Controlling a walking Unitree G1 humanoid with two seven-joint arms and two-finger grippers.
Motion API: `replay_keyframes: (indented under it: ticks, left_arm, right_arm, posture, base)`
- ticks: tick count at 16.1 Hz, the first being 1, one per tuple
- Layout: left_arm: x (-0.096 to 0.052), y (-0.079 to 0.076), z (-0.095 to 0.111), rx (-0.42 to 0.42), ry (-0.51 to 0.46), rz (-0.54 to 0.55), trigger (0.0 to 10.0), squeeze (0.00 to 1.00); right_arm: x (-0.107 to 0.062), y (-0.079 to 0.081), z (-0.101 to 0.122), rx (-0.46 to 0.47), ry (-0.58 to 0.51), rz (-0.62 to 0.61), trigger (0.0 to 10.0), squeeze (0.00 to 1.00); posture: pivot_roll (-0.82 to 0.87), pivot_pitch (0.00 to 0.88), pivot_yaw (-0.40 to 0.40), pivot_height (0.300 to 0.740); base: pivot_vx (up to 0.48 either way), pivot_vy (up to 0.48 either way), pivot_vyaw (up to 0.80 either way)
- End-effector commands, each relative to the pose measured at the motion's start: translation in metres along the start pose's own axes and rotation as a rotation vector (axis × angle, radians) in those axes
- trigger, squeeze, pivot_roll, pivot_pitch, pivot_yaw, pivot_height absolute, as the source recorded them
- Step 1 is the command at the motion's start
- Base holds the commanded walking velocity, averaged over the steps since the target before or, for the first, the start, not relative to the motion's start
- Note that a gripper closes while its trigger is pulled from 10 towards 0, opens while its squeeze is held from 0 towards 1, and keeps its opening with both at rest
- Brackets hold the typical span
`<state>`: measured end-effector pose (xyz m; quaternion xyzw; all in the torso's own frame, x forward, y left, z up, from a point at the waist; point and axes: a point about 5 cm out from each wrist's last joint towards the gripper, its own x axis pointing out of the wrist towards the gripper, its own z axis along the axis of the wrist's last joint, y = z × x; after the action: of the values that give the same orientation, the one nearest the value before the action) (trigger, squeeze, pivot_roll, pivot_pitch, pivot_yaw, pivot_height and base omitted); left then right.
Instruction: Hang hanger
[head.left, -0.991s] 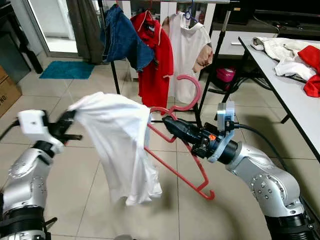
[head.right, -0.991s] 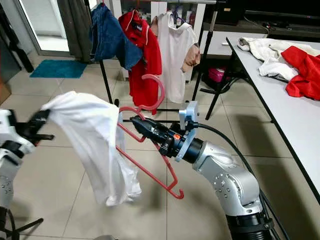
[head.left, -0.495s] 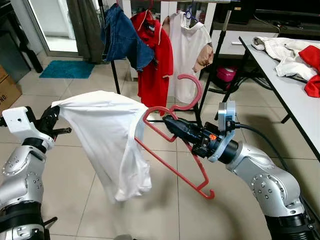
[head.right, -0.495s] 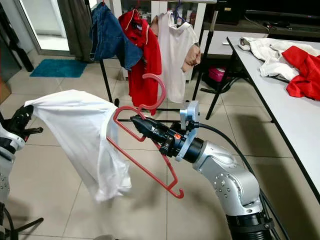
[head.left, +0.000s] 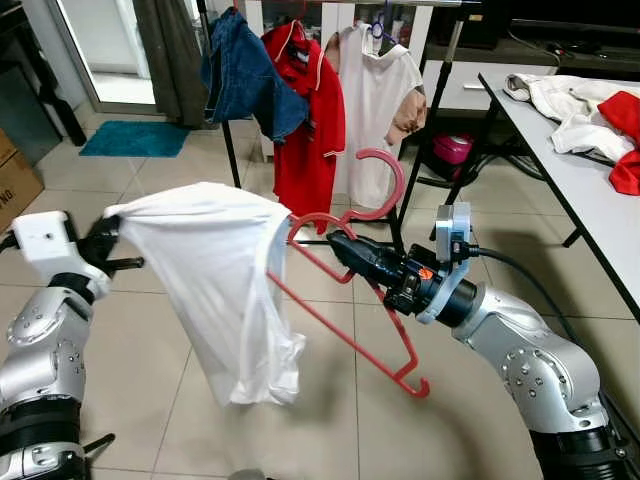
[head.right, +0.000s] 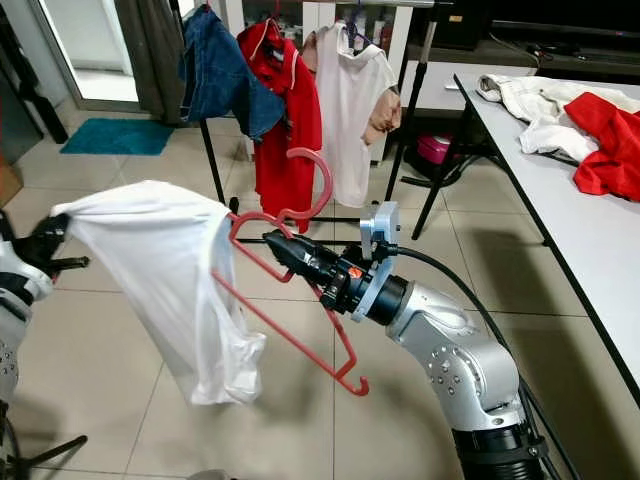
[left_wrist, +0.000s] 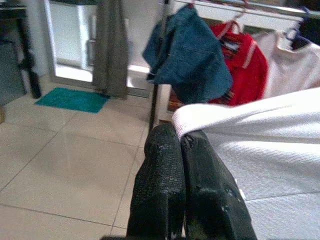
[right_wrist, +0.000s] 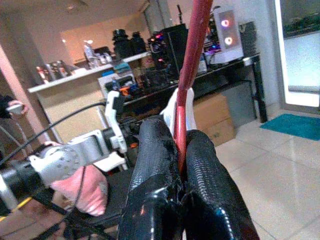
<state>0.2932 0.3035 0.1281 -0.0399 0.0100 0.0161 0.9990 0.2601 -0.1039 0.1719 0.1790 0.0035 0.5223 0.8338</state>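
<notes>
The red plastic clothes hanger hangs in mid-air before the robot, tilted, its hook up and one shoulder tucked into the neck of a white cotton T-shirt. The right gripper has its two black fingers clamped together on the hanger just below the hook. The left gripper is pinched tight on the shirt's edge, out to the robot's left. Compared with half a second ago, the shirt's hem hangs a little lower and further right, bunched beneath the hanger bar, while the hanger itself has barely shifted. Behind stand a black garment rack with a blue denim jacket, a red polo shirt and a cream shirt.
</notes>
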Motion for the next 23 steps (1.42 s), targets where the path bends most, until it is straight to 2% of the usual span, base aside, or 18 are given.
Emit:
replay_keyframes:
  ticks: [1, 2, 3, 5, 6, 7, 8, 9, 10, 12, 13, 14, 15, 17, 18, 19, 20, 23]
  left_arm:
    - [0.000, -0.002, 0.002, 0.030, 0.011, -0.025, 10.0, 0.76]
    - [-0.003, 0.003, 0.004, 0.046, 0.021, -0.043, 10.0, 1.00]
    - [-0.007, 0.017, 0.013, 0.061, 0.012, -0.036, 10.0, 1.00]
    - [-0.011, 0.030, 0.030, 0.131, 0.011, -0.100, 10.0, 1.00]
    - [-0.011, 0.031, 0.034, 0.153, 0.014, -0.133, 10.0, 1.00]
    - [-0.012, 0.027, 0.046, 0.223, 0.042, -0.288, 10.0, 1.00]
    - [-0.010, 0.017, 0.056, 0.266, 0.062, -0.429, 10.0, 1.00]
    - [-0.008, 0.012, 0.060, 0.276, 0.065, -0.485, 10.0, 1.00]
    - [-0.003, -0.006, 0.073, 0.300, 0.068, -0.661, 10.0, 1.00]
    - [0.001, -0.026, 0.083, 0.304, 0.068, -0.832, 10.0, 1.00]
    - [0.004, -0.048, 0.092, 0.326, 0.079, -1.005, 10.0, 1.00]
    - [0.008, -0.064, 0.099, 0.355, 0.082, -1.130, 10.0, 1.00]
    - [0.010, -0.073, 0.104, 0.367, 0.092, -1.220, 10.0, 1.00]
    - [0.010, -0.078, 0.105, 0.399, 0.123, -1.294, 10.0, 1.00]
    - [0.011, -0.081, 0.104, 0.448, 0.166, -1.369, 10.0, 0.98]
    - [0.011, -0.082, 0.104, 0.467, 0.185, -1.406, 10.0, 0.22]
    - [0.011, -0.084, 0.103, 0.483, 0.199, -1.436, 10.0, 0.00]
    - [0.015, -0.090, 0.101, 0.569, 0.223, -1.511, 10.0, 0.00]
  right_arm:
    - [-0.001, -0.004, 0.011, -0.043, -0.037, -0.023, 10.0, 0.00]
    - [-0.001, -0.012, 0.010, -0.087, 0.005, -0.101, 10.0, 0.00]
    - [-0.001, -0.015, 0.011, -0.116, 0.021, -0.128, 10.0, 0.00]
    - [-0.001, -0.016, 0.013, -0.140, 0.035, -0.125, 10.0, 0.00]
    - [-0.001, -0.016, 0.014, -0.149, 0.042, -0.123, 10.0, 0.00]
    - [-0.001, -0.017, 0.015, -0.185, 0.076, -0.120, 10.0, 0.00]
    - [0.000, -0.017, 0.016, -0.220, 0.108, -0.110, 10.0, 0.00]
    - [0.000, -0.017, 0.016, -0.235, 0.120, -0.103, 10.0, 0.00]
    - [0.002, -0.015, 0.018, -0.277, 0.150, -0.065, 10.0, 0.00]
    - [0.004, -0.012, 0.020, -0.312, 0.174, -0.027, 10.0, 0.00]
    - [0.006, -0.008, 0.023, -0.350, 0.198, 0.019, 10.0, 0.00]
    - [0.007, -0.004, 0.026, -0.380, 0.212, 0.059, 10.0, 0.00]
    - [0.009, 0.000, 0.028, -0.403, 0.216, 0.096, 10.0, 0.00]
    - [0.011, 0.004, 0.030, -0.420, 0.216, 0.129, 10.0, 0.00]
    - [0.012, 0.008, 0.031, -0.440, 0.218, 0.173, 10.0, 0.00]
    - [0.012, 0.011, 0.031, -0.448, 0.223, 0.197, 10.0, 0.00]
    - [0.012, 0.013, 0.030, -0.454, 0.228, 0.219, 10.0, 0.00]
    - [0.012, 0.021, 0.029, -0.458, 0.246, 0.303, 10.0, 0.00]
  posture:
    - [0.02, 0.000, 0.041, 0.740]
    - [0.02, 0.000, 0.042, 0.740]
    - [0.02, 0.000, 0.040, 0.740]
    - [0.02, 0.000, 0.033, 0.740]
    - [0.02, 0.000, 0.033, 0.740]
    - [0.03, 0.000, 0.029, 0.740]
    - [0.04, 0.000, 0.022, 0.740]
    - [0.04, 0.000, 0.022, 0.740]
    - [0.04, 0.000, 0.019, 0.740]
    - [0.04, 0.000, 0.022, 0.740]
    - [0.04, 0.000, 0.029, 0.740]
    - [0.03, 0.000, 0.039, 0.740]
    - [0.03, 0.000, 0.047, 0.740]
    - [0.03, 0.000, 0.049, 0.740]
    - [0.02, 0.000, 0.058, 0.740]
    - [0.02, 0.000, 0.063, 0.740]
    - [0.02, 0.000, 0.066, 0.740]
    - [0.02, 0.000, 0.072, 0.740]
  base:
    - [0.000, 0.000, 0.00]
    - [0.000, 0.000, 0.00]
    - [0.000, 0.000, 0.00]
    - [0.000, 0.000, 0.00]
    - [0.000, 0.000, 0.00]
    - [0.000, 0.000, 0.00]
    - [0.000, 0.000, 0.00]
    - [0.000, 0.000, 0.00]
    - [0.000, 0.000, 0.00]
    - [0.000, 0.000, 0.00]
    - [0.000, 0.000, 0.00]
    - [0.000, 0.000, 0.00]
    - [0.000, 0.000, 0.00]
    - [0.000, 0.000, 0.00]
    - [0.000, 0.000, 0.00]
    - [0.000, 0.000, 0.00]
    - [0.000, 0.000, 0.00]
    - [0.000, 0.000, 0.00]
